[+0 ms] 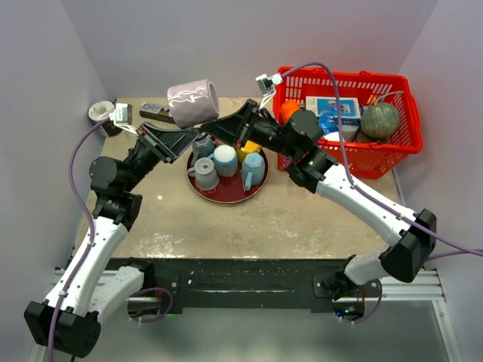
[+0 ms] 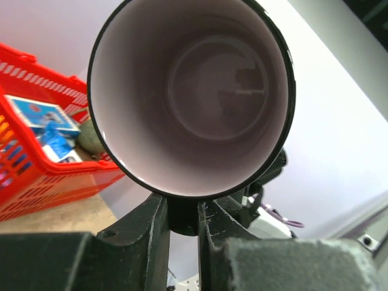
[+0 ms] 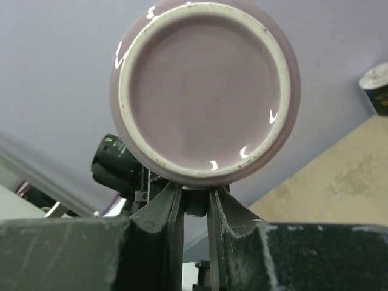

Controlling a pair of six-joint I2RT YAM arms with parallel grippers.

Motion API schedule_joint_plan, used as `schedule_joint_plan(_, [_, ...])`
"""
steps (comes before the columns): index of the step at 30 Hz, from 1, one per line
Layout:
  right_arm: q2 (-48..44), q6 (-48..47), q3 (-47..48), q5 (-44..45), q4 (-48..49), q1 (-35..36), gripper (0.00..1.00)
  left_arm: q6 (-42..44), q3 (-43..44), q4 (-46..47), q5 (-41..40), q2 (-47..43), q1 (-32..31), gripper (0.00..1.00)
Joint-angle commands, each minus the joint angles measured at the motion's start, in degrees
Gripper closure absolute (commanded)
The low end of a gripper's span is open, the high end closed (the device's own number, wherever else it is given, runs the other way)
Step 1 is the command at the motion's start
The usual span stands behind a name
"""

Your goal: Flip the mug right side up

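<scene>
The mug [image 1: 192,102] is in the air, above and behind the red tray [image 1: 230,201], and it lies on its side. Its opening looks toward the left arm and its bottom toward the right arm. The left hand [image 2: 183,212] is closed on the handle under the mug. The right hand [image 3: 195,200] pinches the handle too. I judge the task about half done: the mug is lifted and tipped, but not yet upright. What is left is to turn the opening upward, set the mug on the desk [image 1: 287,219] beside the tray, and let go.
</scene>
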Motion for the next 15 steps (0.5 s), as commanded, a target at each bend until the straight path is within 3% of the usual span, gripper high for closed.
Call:
schedule_joint_plan(1, [-1.1, -5.7, 0.1, 7.1, -10.2, 1.3, 0.86, 8.0, 2.3, -4.4, -5.9, -2.2, -0.3, 1.0])
schedule_joint_plan(6, [0.2, -5.4, -0.4, 10.3, -13.8, 1.3, 0.49, 13.1, 3.2, -9.6, -8.8, -3.7, -0.2, 1.0])
schedule_joint_plan(9, [0.8, -5.5, -0.2, 11.1, -15.1, 1.3, 0.36, 17.5, 5.7, -16.3, -11.0, -3.8, -0.2, 1.0])
schedule_joint_plan(10, [1.4, -5.5, 0.0, 11.2, -15.4, 1.3, 0.27, 18.6, 6.4, -18.0, -11.4, -3.8, -0.2, 1.0])
schedule_joint_plan(15, [4.3, -5.9, 1.7, 10.4, -19.3, 1.3, 0.17, 28.1, 12.5, -32.5, -16.7, -3.1, -0.2, 1.0])
